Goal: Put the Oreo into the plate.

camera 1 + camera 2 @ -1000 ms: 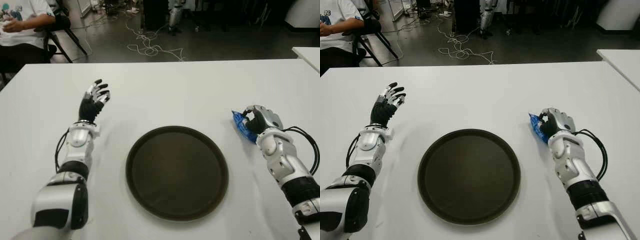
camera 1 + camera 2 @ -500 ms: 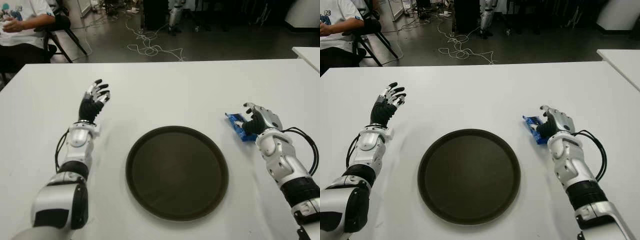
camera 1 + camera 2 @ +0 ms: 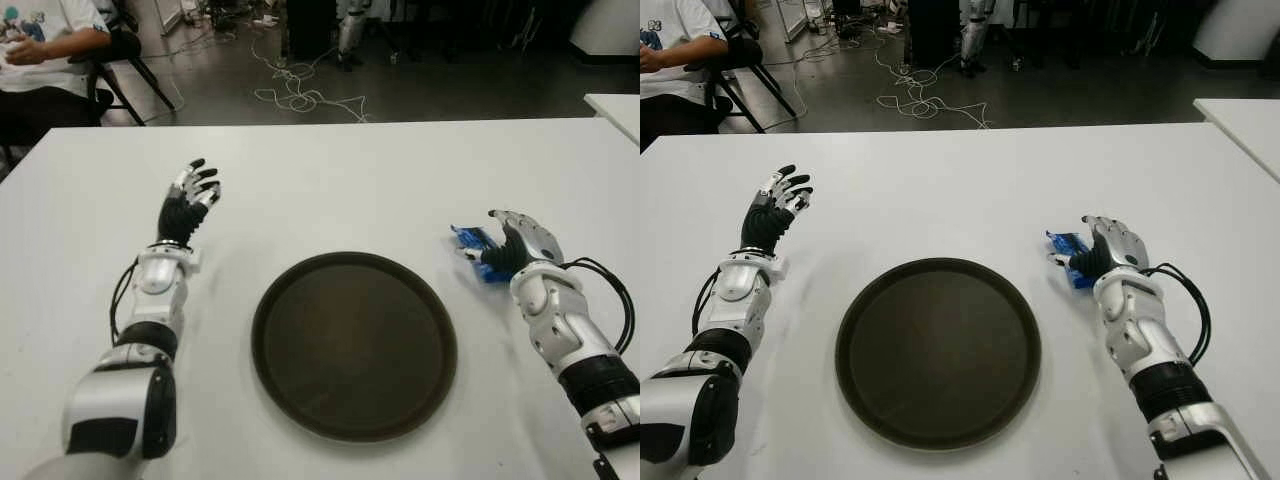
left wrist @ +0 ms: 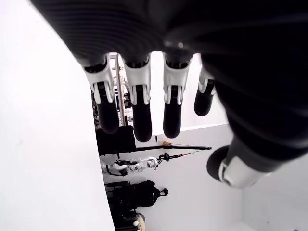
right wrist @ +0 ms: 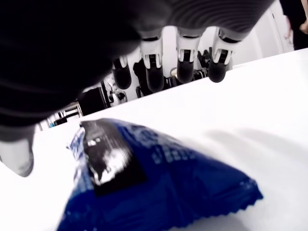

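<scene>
Table is mostly bare, plate dead centre and empty. Left hand idles off to the plate's left, fingers spread, holding nothing. Right hand hovers with fingers splayed over the Oreo pack, which lies on the table right of the plate, ungripped. Slick, crinkly wrapper could easily squirt out sideways if the fingers close off-centre.

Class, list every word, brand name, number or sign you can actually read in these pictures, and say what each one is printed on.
None can be read.
Blue snack packet, on the white table under the open right hand: pale printing on the wrapper, too blurred to read.
Person's white shirt, far left corner: a coloured print, too small to read.
Dark plate and left hand: no markings visible.
</scene>
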